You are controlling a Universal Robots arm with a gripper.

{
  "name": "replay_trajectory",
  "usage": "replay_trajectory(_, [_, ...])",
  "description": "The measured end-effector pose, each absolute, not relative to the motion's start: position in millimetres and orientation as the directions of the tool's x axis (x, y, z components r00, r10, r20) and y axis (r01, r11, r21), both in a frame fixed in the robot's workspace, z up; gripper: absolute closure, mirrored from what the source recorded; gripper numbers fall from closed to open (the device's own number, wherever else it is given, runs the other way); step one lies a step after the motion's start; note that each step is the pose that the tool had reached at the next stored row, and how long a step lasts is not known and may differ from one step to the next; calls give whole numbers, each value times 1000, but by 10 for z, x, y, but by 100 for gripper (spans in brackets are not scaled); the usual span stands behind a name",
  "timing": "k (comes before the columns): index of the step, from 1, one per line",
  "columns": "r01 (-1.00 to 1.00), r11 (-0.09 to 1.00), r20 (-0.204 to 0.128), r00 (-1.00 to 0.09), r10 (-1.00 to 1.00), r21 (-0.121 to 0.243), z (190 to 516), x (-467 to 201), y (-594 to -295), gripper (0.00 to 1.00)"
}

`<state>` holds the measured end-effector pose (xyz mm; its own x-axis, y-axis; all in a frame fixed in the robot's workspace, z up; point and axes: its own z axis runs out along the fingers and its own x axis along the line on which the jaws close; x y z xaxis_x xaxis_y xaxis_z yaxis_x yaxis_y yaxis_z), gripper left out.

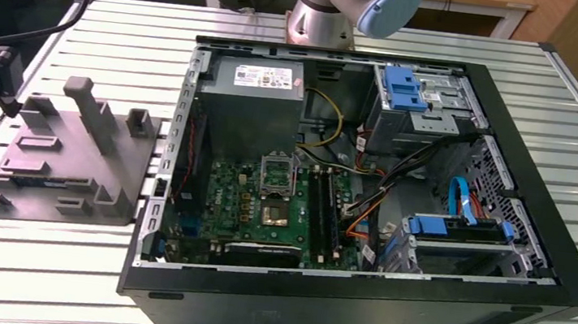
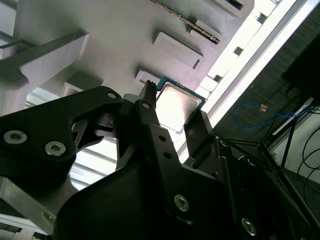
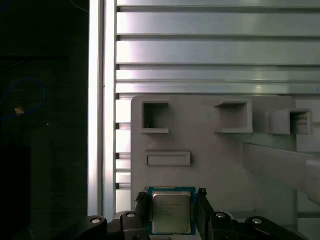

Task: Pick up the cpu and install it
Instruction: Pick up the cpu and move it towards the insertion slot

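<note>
exterior view: grey moulded tray (image 1: 50, 159) stands on the slotted bench (image 1: 36, 280), at the exterior view's left of the open computer case (image 1: 553, 278), with a gap between them. motherboard (image 1: 251, 207) lies exposed in the case floor.

both wrist views: cpu (image 3: 171, 212) is bracketed by the end effector (image 3: 172, 206), silver top and green rim visible. the chip is over the tray, near the tray's edge. resting or lifted: cannot tell. the end effector straddles the chip closely; whether it is actually clamped on it, cannot tell.
</note>
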<state>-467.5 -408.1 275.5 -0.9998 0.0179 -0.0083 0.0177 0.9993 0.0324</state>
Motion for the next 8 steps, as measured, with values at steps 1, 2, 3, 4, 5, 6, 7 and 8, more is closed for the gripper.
replay_trajectory(1, [18, 999, -8, -1000, 18, 32, 2755, -4675, -4081, 53])
replay_trajectory(2, [18, 999, -8, -1000, 18, 32, 2756, -4675, -4081, 53])
replay_trajectory(3, [18, 999, -8, -1000, 18, 32, 2756, -4675, -4081, 53])
replay_trajectory(4, [18, 999, -8, -1000, 18, 32, 2757, -4675, -4081, 53])
replay_trajectory(5, [18, 999, -8, -1000, 18, 32, 2757, -4675, -4081, 53])
replay_trajectory(6, [18, 999, -8, -1000, 18, 32, 2758, -4675, -4081, 53])
replay_trajectory(7, [18, 999, -8, -1000, 18, 32, 2763, -4675, -4081, 53])
replay_trajectory(8, [18, 999, -8, -1000, 18, 32, 2766, -4675, -4081, 53])
